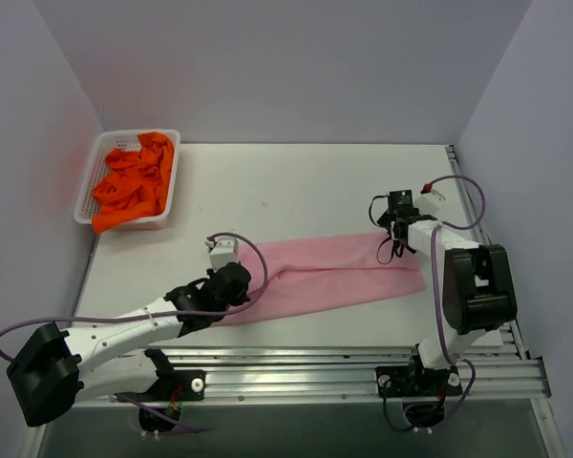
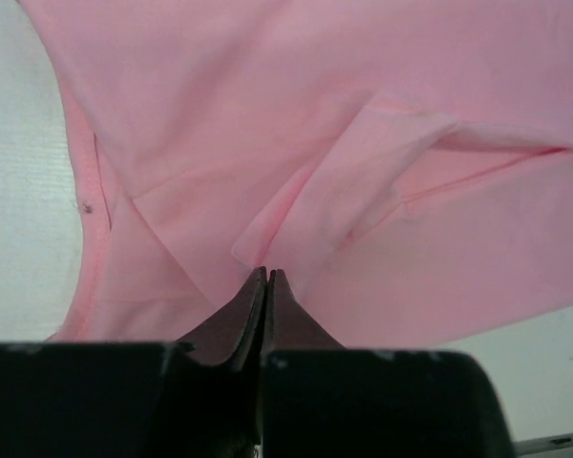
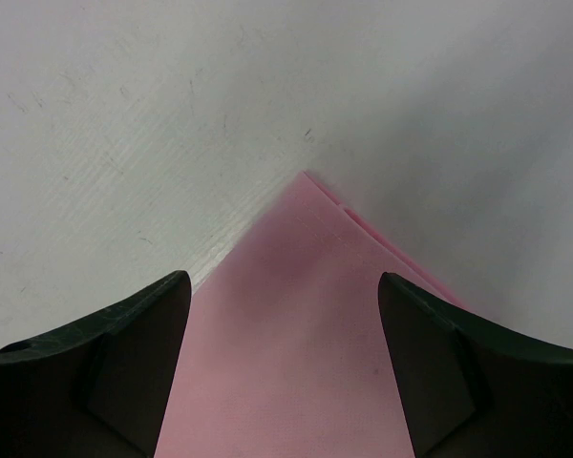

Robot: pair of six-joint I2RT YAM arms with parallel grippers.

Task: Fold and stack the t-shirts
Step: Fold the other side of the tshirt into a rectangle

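A light pink t-shirt (image 1: 334, 272) lies folded into a long band across the table's middle. My left gripper (image 1: 237, 286) sits at its left end. In the left wrist view the left gripper (image 2: 267, 273) is shut, tips together on a raised fold of the pink t-shirt (image 2: 363, 162). My right gripper (image 1: 392, 243) hovers over the band's far right corner. There the right gripper (image 3: 282, 286) stands open, one finger on each side of the pink t-shirt's corner (image 3: 296, 324), not touching it. Orange t-shirts (image 1: 134, 181) are heaped in the basket.
A white mesh basket (image 1: 95, 157) stands at the table's back left corner. Grey walls close in the back and both sides. A metal rail (image 1: 363, 367) runs along the near edge, where the arm bases are bolted.
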